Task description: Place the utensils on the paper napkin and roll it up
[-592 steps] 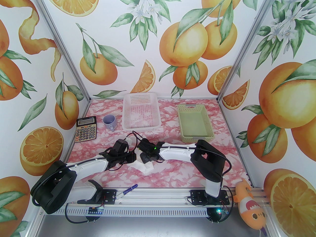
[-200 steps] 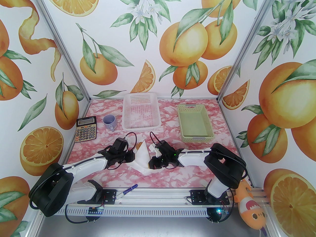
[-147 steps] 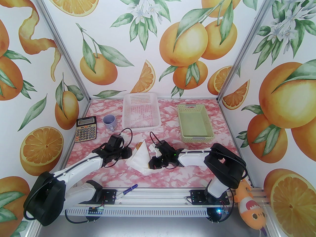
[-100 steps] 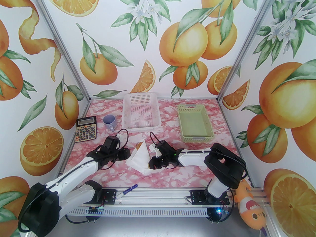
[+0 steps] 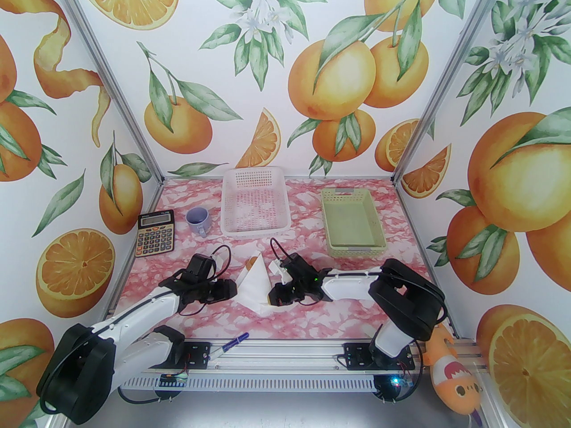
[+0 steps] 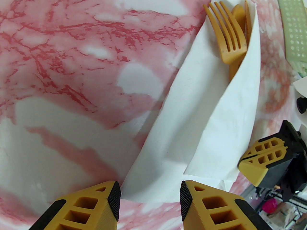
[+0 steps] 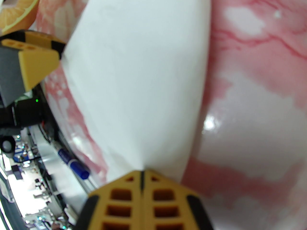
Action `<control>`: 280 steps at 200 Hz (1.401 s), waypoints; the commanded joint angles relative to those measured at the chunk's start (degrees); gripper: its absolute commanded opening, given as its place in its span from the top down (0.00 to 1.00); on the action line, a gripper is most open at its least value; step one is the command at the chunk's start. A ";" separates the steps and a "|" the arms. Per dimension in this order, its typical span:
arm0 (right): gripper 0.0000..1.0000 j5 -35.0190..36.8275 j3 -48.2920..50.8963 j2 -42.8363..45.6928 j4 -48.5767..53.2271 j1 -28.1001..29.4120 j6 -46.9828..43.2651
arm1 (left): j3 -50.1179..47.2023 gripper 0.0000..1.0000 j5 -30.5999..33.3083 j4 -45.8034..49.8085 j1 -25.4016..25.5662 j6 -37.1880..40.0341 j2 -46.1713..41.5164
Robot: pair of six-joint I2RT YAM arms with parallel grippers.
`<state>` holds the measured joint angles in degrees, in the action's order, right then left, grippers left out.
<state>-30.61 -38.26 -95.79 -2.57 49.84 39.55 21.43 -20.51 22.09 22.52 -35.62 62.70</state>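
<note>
Top cam is sitting high & behind the arm bases (image 5: pixel 196 355), facing the back wall (image 5: pixel 276 83), taking in the whole table (image 5: pixel 312 319) from afar. Left wrist cam is looking down past the left gripper (image 6: pixel 148 198), close. Right wrist cam is hugging the surface behind the right gripper (image 7: pixel 142 174), partly blurred. All 3 are sharing the paper napkin (image 5: pixel 254 283).

Robot lab booth: aluminium frame (image 5: pixel 285 352), orange-print walls (image 5: pixel 276 38).

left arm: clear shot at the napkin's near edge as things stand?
Probably yes. The left gripper is open, and the edge of the paper napkin lies just ahead of its jaws with nothing between them. The right gripper is shut on the napkin's other side, off to the side of that approach.
</note>
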 commanded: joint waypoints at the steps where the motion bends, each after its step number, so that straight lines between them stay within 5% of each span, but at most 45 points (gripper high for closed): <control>1: 1.00 2.05 0.64 -1.59 5.64 0.34 -0.97 | -0.43 0.52 0.93 0.09 -0.11 -0.35 0.64; 114: 1.00 2.40 0.80 -1.59 5.54 0.56 -0.99 | -5.92 0.57 -12.12 -21.92 -1.85 -11.35 -0.93; 220: 1.00 2.44 0.38 -1.77 5.98 0.60 -1.32 | -2.65 0.57 -16.52 -23.07 -7.36 -5.84 9.09; 280: 1.00 2.39 0.16 -2.17 5.89 0.85 -1.49 | -2.51 0.68 -15.25 -15.54 -7.49 -2.84 6.47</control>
<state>-30.52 -38.59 -95.79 -1.76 49.98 38.98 17.54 -35.51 2.37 15.38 -41.10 71.48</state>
